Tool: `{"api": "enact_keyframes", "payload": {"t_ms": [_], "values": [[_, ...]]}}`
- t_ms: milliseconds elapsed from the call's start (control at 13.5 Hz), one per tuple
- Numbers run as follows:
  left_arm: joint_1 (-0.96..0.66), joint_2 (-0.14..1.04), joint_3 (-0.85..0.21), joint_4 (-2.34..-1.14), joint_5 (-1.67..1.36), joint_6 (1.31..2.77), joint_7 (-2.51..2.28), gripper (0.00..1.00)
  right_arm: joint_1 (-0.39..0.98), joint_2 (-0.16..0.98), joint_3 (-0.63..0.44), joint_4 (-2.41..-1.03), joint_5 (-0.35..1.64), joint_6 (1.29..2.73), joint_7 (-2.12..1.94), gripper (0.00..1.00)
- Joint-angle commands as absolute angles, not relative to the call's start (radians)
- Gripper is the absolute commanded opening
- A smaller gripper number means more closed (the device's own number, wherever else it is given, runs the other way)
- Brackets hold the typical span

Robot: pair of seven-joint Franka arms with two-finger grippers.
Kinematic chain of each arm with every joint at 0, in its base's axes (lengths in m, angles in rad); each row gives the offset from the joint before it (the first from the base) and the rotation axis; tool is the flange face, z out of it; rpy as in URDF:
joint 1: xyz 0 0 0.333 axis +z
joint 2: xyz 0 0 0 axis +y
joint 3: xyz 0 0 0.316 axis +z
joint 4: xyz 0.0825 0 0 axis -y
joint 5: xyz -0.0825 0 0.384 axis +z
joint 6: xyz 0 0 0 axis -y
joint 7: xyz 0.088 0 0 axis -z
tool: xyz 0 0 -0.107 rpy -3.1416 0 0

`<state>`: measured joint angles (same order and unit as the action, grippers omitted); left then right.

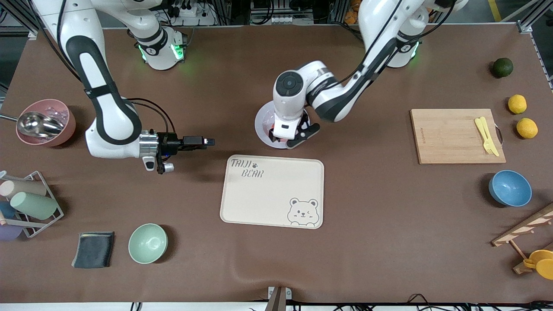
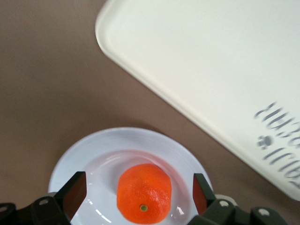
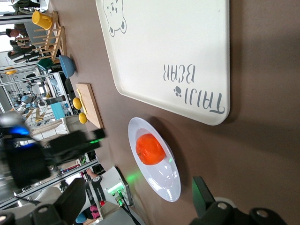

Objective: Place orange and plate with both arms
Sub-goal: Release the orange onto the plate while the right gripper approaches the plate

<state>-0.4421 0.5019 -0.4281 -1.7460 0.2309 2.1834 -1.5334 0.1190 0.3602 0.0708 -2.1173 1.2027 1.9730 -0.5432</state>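
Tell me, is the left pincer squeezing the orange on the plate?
Apart. The left wrist view shows the left pincer open, plate visible between each finger and the orange.

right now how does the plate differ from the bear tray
The plate is round and pale lavender-white; the bear tray is a cream rectangle with rounded corners, and larger. The plate carries the orange, with the left gripper open around it; the tray holds nothing. The tray has printed lettering and a bear; the plate is plain. The tray lies nearer the front camera. Both are shallow with raised rims, resting flat on the table.
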Motion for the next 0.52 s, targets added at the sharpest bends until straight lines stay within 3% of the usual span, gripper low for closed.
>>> {"api": "enact_keyframes", "payload": {"t_ms": [0, 297, 445], "values": [[-0.361, 0.323, -0.434, -1.781, 0.239, 2.105, -1.452, 1.00, 0.192, 0.364, 0.067, -2.146, 1.275, 2.048, -0.592, 1.00], [-0.172, 0.184, -0.437, -1.770, 0.235, 2.036, -1.096, 1.00, 0.235, 0.446, 0.067, -2.151, 1.399, 2.052, -0.759, 1.00], [-0.071, 0.152, -0.437, -1.725, 0.174, 1.958, -0.889, 1.00, 0.236, 0.485, 0.067, -2.152, 1.454, 2.048, -0.860, 0.95]]}}
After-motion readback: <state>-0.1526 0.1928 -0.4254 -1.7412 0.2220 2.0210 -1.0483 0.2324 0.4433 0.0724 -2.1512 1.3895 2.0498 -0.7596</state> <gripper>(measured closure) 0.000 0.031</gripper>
